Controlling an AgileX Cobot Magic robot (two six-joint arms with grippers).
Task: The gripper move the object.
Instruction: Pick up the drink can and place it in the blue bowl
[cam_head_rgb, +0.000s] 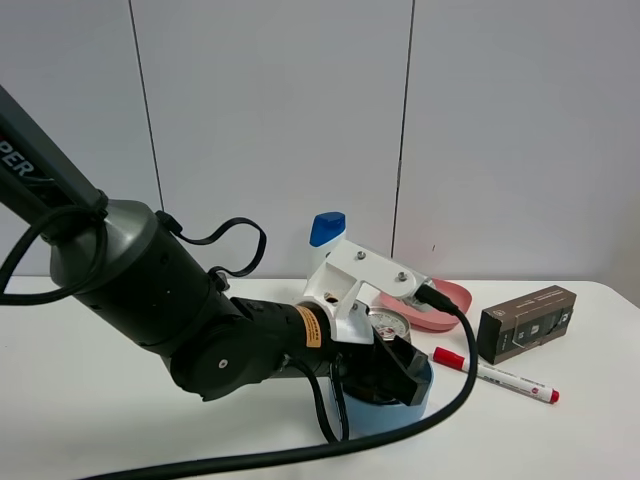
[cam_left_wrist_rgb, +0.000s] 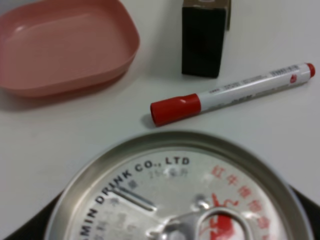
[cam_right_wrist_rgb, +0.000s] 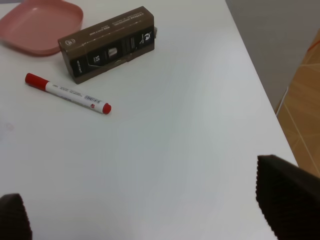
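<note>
The drink can shows as a silver pull-tab top with red markings, close up in the left wrist view. My left gripper, black fingers on a white bracket, is shut on the can, with dark finger edges on both sides of it. It holds the can over a light blue container; the can's body is hidden. My right gripper is open and empty above bare table at the right, out of the exterior view.
A pink dish lies behind the can. A red-capped marker and a brown box lie to the right. A white bottle with a blue cap stands behind. The table edge is at the right.
</note>
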